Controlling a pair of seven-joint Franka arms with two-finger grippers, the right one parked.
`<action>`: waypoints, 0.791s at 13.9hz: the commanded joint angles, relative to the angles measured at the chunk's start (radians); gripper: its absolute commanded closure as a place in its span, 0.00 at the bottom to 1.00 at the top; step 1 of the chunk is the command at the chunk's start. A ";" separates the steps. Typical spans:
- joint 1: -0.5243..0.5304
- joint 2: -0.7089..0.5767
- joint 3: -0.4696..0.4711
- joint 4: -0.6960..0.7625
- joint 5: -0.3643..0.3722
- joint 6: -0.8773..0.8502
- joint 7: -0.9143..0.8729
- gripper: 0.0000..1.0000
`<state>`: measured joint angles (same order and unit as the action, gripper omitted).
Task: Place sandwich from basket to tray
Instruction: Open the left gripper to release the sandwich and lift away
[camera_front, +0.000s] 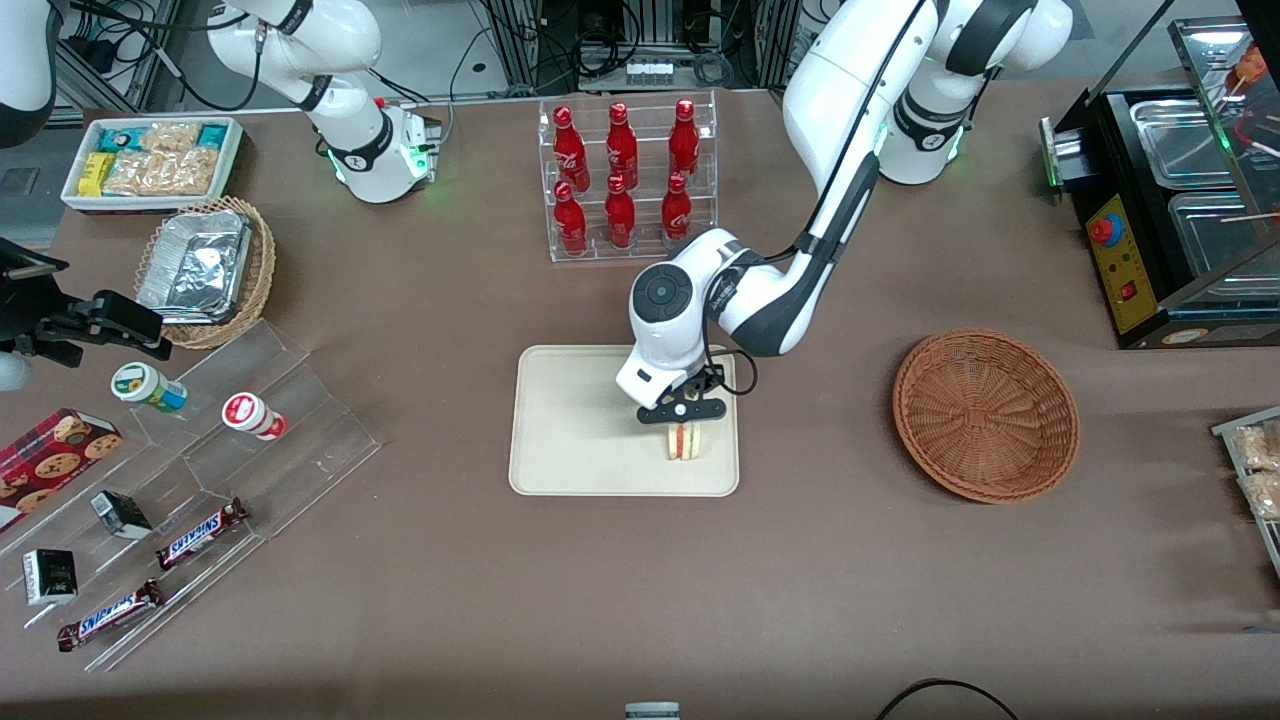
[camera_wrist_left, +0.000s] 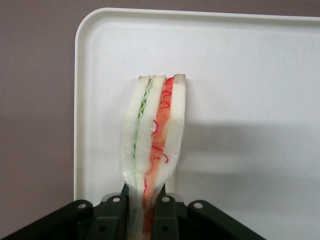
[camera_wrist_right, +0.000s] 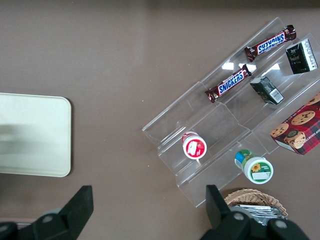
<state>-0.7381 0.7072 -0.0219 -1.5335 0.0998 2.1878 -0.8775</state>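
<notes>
In the front view, the left arm's black gripper (camera_front: 683, 417) stands over the flat cream rectangular tray (camera_front: 560, 440), and the triangular white-bread sandwich (camera_front: 684, 443) rests on it. The round reddish-brown wicker basket (camera_front: 985, 415) lies toward the working arm's end. In the left wrist view, the fingers (camera_wrist_left: 111, 216) are closed tightly on the sandwich (camera_wrist_left: 152, 130), above the tray (camera_wrist_left: 250, 100).

My black fingers (camera_wrist_left: 116, 215) pinch a sandwich (camera_wrist_left: 152, 132) of white bread striped with pale green and red. Under it lies a cream tray (camera_front: 560, 420) on the brown tabletop (camera_front: 640, 580); the woven basket (camera_front: 985, 415) is reddish-brown.

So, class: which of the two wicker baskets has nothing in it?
The reddish-brown basket toward the working arm's end; the tan one holds a foil container. The gripper holds the sandwich.
</notes>
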 joint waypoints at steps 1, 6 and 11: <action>-0.014 0.017 0.013 0.032 0.018 -0.002 -0.020 0.00; -0.009 -0.038 0.017 0.032 0.020 -0.017 -0.047 0.00; 0.002 -0.199 0.031 0.032 0.020 -0.187 -0.170 0.00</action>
<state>-0.7359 0.6010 -0.0023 -1.4822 0.1011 2.0776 -0.9857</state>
